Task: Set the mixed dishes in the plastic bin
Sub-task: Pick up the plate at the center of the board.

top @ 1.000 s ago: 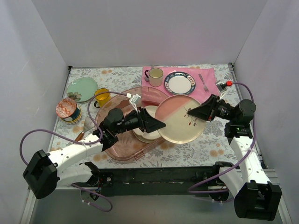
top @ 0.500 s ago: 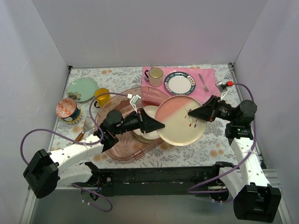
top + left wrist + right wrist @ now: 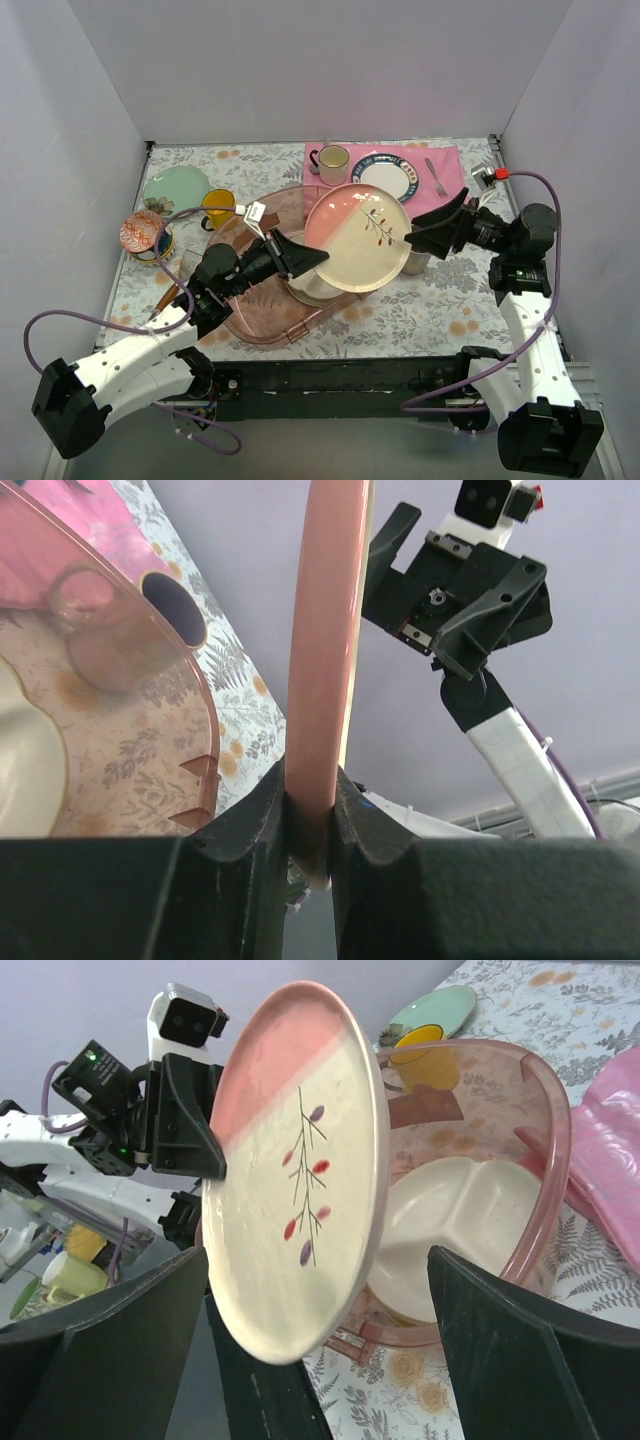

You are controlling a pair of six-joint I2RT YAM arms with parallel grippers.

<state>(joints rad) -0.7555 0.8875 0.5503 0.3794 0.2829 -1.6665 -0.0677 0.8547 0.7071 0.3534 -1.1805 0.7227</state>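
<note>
The cream floral plate [image 3: 358, 237] hangs tilted above the plastic bin [image 3: 262, 325], and my left gripper [image 3: 316, 258] is shut on its left rim. In the left wrist view the plate's edge [image 3: 325, 630] stands pinched between that gripper's [image 3: 312, 780] pads. My right gripper [image 3: 432, 222] stands open just right of the plate, not touching it; the plate [image 3: 300, 1170] faces it. The cream three-section plate [image 3: 305, 288] lies in the bin. A grey mug [image 3: 415, 260] stands right of the bin. The yellow mug [image 3: 218, 205], mint-green plate [image 3: 175, 190] and patterned bowl [image 3: 143, 232] sit at the left.
A pink cloth [image 3: 445, 160] at the back right carries a cream mug [image 3: 333, 163], a blue-rimmed plate [image 3: 385, 178] and a fork [image 3: 436, 177]. A wooden-handled utensil [image 3: 170, 290] lies left of the bin. White walls close in three sides.
My right gripper has opened and let go of the floral plate. The left gripper, shut on the plate, has carried it left and up over the bin.
</note>
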